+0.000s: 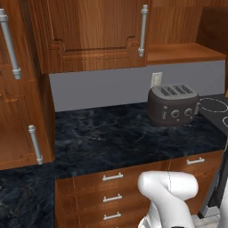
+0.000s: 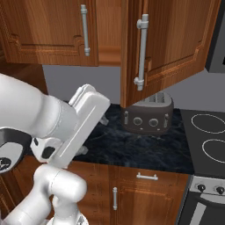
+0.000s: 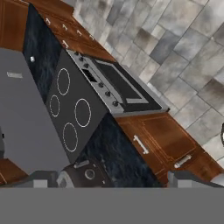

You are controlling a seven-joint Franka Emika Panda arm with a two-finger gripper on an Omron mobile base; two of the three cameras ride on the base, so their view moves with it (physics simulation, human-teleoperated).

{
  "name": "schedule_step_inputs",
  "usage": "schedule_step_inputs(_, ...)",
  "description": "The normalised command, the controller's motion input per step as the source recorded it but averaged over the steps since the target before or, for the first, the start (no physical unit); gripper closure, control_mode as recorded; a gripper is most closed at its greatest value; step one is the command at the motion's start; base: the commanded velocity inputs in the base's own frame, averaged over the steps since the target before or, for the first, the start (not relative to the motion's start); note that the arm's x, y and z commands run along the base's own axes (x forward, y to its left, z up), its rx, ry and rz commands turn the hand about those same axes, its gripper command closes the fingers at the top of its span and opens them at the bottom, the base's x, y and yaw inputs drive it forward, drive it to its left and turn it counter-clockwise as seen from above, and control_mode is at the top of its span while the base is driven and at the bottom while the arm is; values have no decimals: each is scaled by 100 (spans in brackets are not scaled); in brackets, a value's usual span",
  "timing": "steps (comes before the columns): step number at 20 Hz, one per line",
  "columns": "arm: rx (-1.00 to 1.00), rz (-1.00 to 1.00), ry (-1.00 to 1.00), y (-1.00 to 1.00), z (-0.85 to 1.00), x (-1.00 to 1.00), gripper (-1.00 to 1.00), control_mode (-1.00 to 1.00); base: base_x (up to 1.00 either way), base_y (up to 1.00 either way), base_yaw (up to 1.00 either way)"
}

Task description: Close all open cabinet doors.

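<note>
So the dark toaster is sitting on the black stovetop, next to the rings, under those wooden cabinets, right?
Not quite. The toaster sits on the dark marbled counter, beside the stovetop, not on it. The left base view shows this. It is dark, and it does sit below the wooden cabinet doors.

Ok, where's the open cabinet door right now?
In the right base view the open cabinet door swings out at upper right, hanging over the toaster, just left of the stove.
</note>
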Motion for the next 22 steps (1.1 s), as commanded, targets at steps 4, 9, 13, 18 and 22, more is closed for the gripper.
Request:
schedule_step_inputs(4,1,-5,0,-36,6,-1,-100,-100,0,0,0)
schedule_step_inputs(9,0,17,-2,-39,11,0,-100,-100,0,0,0)
schedule_step_inputs(13,0,29,-9,-35,12,4,-100,-100,0,0,0)
schedule_step_inputs(18,0,30,-7,-18,18,13,-100,-100,0,0,0)
schedule_step_inputs(22,0,27,0,-8,20,18,-100,-100,0,0,0)
